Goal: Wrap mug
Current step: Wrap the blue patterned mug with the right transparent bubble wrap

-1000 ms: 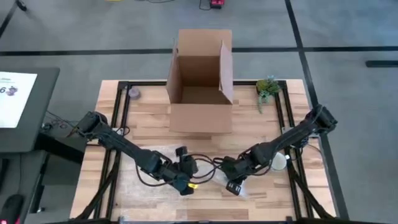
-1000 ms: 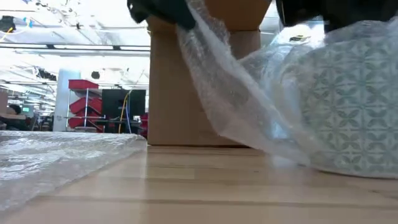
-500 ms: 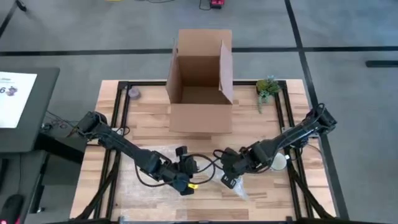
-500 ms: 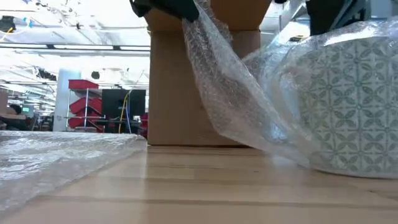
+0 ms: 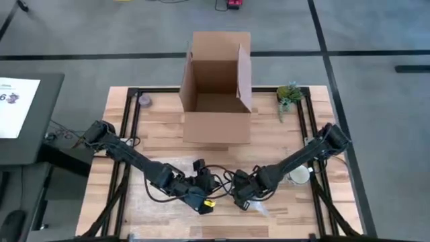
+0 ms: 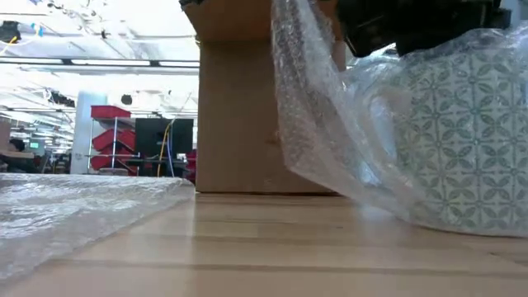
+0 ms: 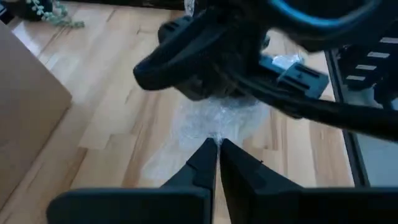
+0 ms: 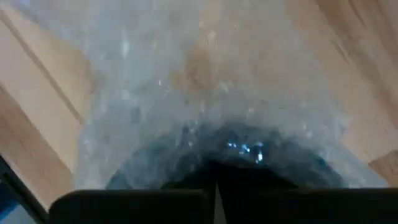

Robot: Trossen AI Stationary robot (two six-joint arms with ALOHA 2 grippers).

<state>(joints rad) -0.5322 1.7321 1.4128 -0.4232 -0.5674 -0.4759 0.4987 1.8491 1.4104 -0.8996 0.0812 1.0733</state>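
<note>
The mug (image 6: 466, 148), white with a green leaf pattern, stands near the table's front edge under clear bubble wrap (image 6: 318, 124). The rest of the bubble wrap sheet (image 5: 153, 191) lies flat to the mug's left. My left gripper (image 5: 203, 195) is shut on the wrap, holding a flap up beside the mug. My right gripper (image 5: 240, 200) is right above the mug, shut, with wrap all around its fingertips (image 8: 215, 186). In the high view the mug is hidden by the two grippers. My left gripper pinches the bubble wrap at its raised edge (image 7: 217, 127) between the two fingertips. The flap (image 6: 289, 49) rises steeply from the mug's side to the fingers, drawn fairly taut. My right gripper has its shut fingers in the wrap (image 8: 205, 143) on top of the mug, coming from above. Whether it pinches a fold or only presses on it, the wrap itself hides.
An open cardboard box (image 5: 216, 84) stands at the far middle of the table. A small plant (image 5: 289, 94) is to the box's right and a grey roll (image 5: 144, 101) to its left. A white round object (image 5: 299, 176) lies near the right edge.
My right gripper has gone toward the table's left edge, coming over the mug. My left gripper has carried the wrap's raised edge toward the mug, so the flap now stands steeper and closer against it. The mug has stayed where it was.
</note>
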